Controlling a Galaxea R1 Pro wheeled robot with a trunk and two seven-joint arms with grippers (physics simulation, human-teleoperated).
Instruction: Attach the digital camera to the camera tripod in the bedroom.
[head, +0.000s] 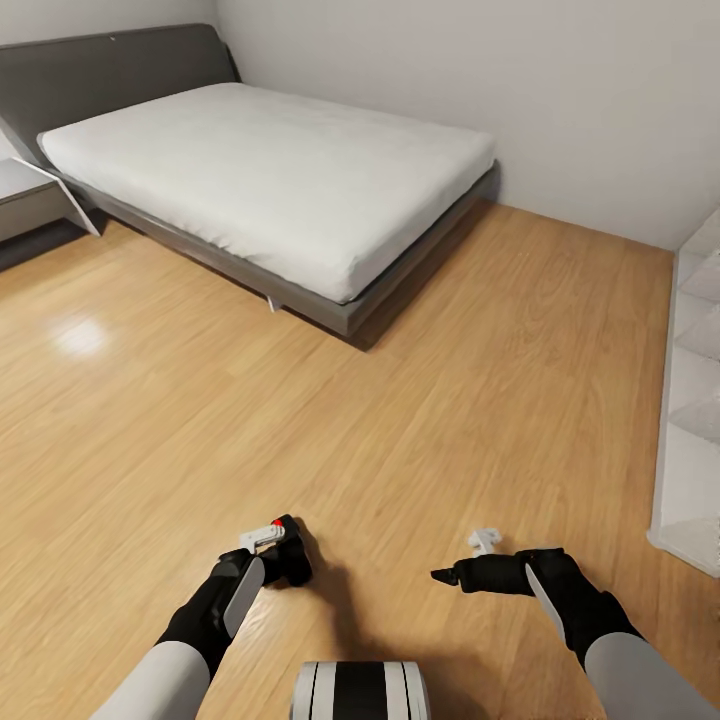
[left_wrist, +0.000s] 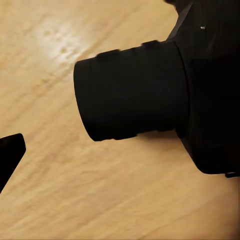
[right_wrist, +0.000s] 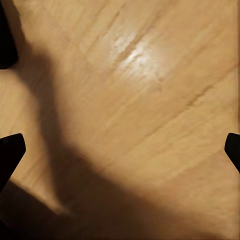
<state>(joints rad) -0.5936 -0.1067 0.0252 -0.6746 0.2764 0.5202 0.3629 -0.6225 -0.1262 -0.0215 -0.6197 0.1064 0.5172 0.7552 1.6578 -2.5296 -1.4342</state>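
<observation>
In the head view the digital camera (head: 291, 558), a small black box with a red button on top, stands on the wood floor by the end of my left arm. My left gripper (head: 272, 562) is open and does not hold it. The left wrist view shows the digital camera (left_wrist: 150, 95) close up, lens barrel pointing sideways, with one black fingertip (left_wrist: 10, 152) at the edge. My right gripper (head: 447, 576) hangs open and holds nothing; its fingertips (right_wrist: 10, 155) stand wide apart over bare floor. The camera tripod is out of view.
A grey-framed bed (head: 330, 310) with a white mattress fills the far left of the bedroom. A grey nightstand (head: 25, 195) sits by the headboard. A white shelf unit (head: 695, 420) lines the right edge. Light wood floor (head: 420, 400) stretches between them.
</observation>
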